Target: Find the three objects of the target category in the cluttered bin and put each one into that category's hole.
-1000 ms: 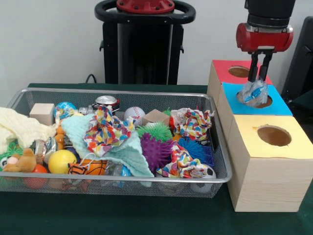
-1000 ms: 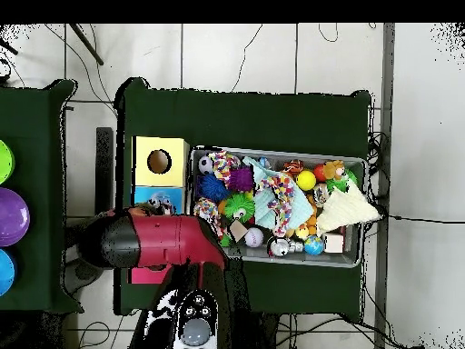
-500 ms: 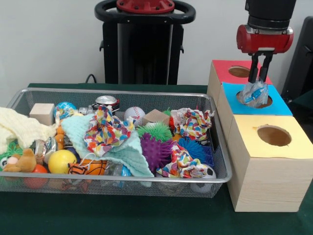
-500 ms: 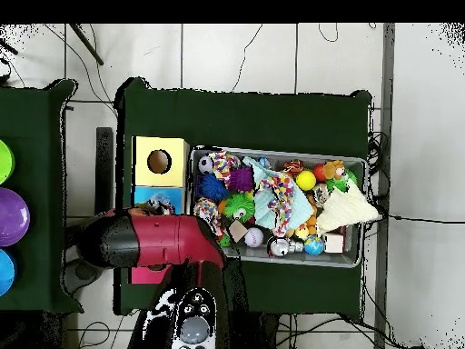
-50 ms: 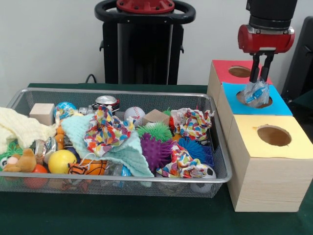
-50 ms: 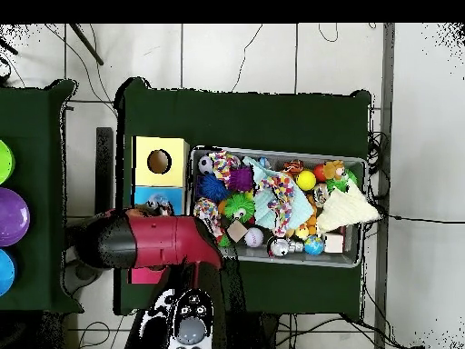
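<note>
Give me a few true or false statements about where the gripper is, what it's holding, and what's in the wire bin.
1. The gripper holds a crumpled clear plastic bottle over the blue-topped box's hole. True.
2. The yellow-topped wooden box stands nearest the camera in the front view. True.
3. The wire mesh bin is empty. False: it is full of toys and cloths.
4. The bottle lies in the red-topped box's hole. False: that hole shows nothing in it.

Crumpled plastic bottle at the blue hole, wire bin full of clutter

The crushed clear plastic bottle [image 5: 255,94] with a blue label sits tilted in the round opening of the blue-topped box [image 5: 280,105], pinched from above by the hand [image 5: 259,78]; red-topped box [image 5: 222,68] behind, yellow-topped box [image 5: 298,143] in front, wire bin [image 5: 216,139] beside them
</note>
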